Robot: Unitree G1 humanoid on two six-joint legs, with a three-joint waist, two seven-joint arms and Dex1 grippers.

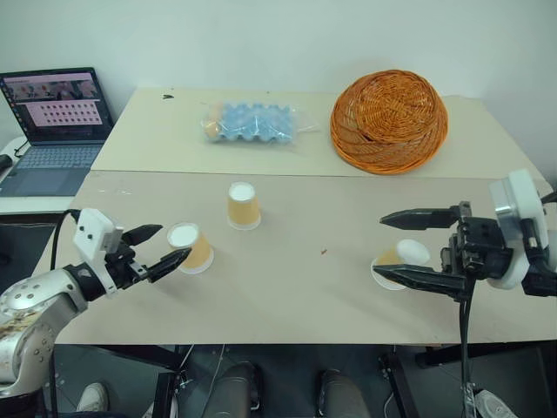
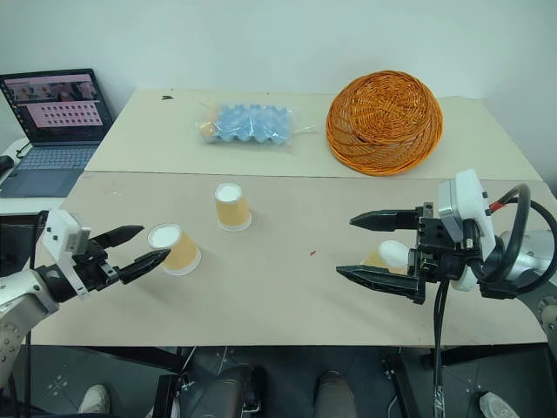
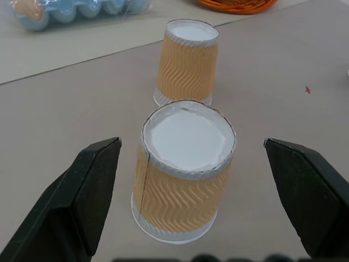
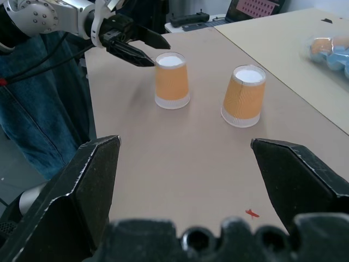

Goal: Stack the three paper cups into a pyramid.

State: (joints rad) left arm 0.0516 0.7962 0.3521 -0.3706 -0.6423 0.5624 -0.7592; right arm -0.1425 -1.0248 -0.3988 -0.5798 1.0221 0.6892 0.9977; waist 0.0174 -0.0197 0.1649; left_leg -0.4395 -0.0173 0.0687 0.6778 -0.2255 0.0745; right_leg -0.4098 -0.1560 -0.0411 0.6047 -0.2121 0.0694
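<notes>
Three tan-orange paper cups are on the tan table (image 1: 296, 279). Two stand upside down: one (image 1: 243, 205) near the middle, and one (image 1: 191, 248) to its front left. My left gripper (image 1: 171, 244) is open, its black fingertips on either side of the front-left cup (image 3: 185, 180) without touching it. The third cup (image 1: 402, 257) sits at the right, also upside down, partly behind my right gripper's fingers. My right gripper (image 1: 379, 246) is open, points left, and has nothing between its fingers. Its wrist view shows the first two cups (image 4: 172, 81) (image 4: 244, 96) and the left gripper (image 4: 158, 52).
A wicker basket (image 1: 389, 120) lies upside down at the back right. A blue egg tray in a plastic bag (image 1: 252, 122) lies at the back middle. An open laptop (image 1: 59, 131) sits on a side surface at the far left.
</notes>
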